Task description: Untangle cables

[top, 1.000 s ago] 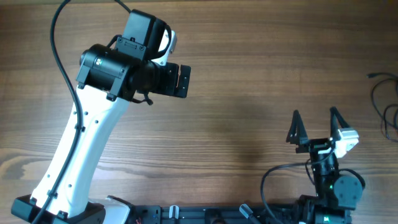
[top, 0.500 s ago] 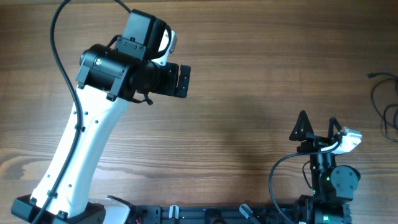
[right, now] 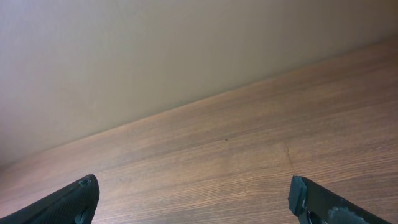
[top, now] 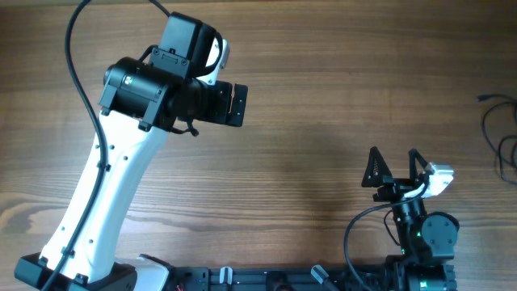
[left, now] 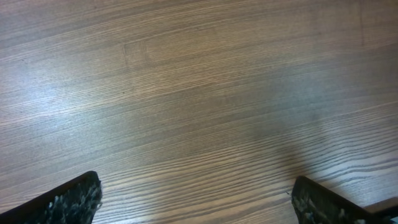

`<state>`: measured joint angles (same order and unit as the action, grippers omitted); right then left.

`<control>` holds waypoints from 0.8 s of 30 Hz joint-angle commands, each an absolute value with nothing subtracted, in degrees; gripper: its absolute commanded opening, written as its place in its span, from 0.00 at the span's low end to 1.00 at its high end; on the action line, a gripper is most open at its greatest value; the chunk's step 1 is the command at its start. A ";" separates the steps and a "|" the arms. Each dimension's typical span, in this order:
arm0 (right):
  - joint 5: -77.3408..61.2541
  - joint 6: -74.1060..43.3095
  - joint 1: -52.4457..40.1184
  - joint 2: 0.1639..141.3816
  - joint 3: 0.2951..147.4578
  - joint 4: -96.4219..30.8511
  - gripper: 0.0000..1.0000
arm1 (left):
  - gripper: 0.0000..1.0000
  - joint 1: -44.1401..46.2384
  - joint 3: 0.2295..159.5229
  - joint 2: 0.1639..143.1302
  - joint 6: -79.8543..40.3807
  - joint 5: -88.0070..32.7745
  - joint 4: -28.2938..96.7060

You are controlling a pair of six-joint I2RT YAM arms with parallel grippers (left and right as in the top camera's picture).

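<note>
The cables [top: 502, 133] are thin black cords in loose loops at the far right edge of the overhead view, partly cut off by the frame. My left gripper [top: 240, 105] is open and empty above bare wood at the upper left, far from the cables; its wrist view shows only wood between the fingertips [left: 199, 202]. My right gripper [top: 394, 166] is open and empty near the front right, left of and below the cables; its wrist view shows only wood and a wall beyond the fingertips [right: 196, 199].
The wooden table [top: 323, 89] fills the overhead view. The white left arm [top: 105, 202] slants up from the front left corner. The arm bases and black robot cabling [top: 355, 234] sit along the front edge.
My right gripper has swung to the left and turned slightly, staying open. The left arm and the cables have not moved.
</note>
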<state>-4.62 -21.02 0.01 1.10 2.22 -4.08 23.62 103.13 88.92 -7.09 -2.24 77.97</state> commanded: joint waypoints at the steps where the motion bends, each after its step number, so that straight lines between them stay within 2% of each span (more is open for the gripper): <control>1: -3.88 -21.61 -0.25 0.21 2.17 -3.92 1.00 | 1.00 23.88 103.07 88.60 -6.00 -1.72 77.82; 7: -3.88 -21.58 -0.25 0.21 2.17 -3.92 1.00 | 1.00 23.88 103.07 88.60 -6.00 -2.76 78.48; 9: 0.19 -18.72 -0.25 0.25 2.17 -3.79 1.00 | 1.00 23.88 103.07 88.60 -6.00 -2.76 79.07; 13: -1.15 7.62 -0.25 2.17 2.17 -3.88 1.00 | 1.00 23.90 103.07 88.60 -6.02 -2.79 78.65; 20: -1.13 9.04 -0.25 3.99 2.17 -3.86 1.00 | 1.00 26.24 103.07 87.57 -6.85 -4.01 75.13; 24: -1.13 9.02 -0.25 3.99 2.17 -3.86 1.00 | 1.00 37.08 103.07 87.48 -14.28 8.58 73.49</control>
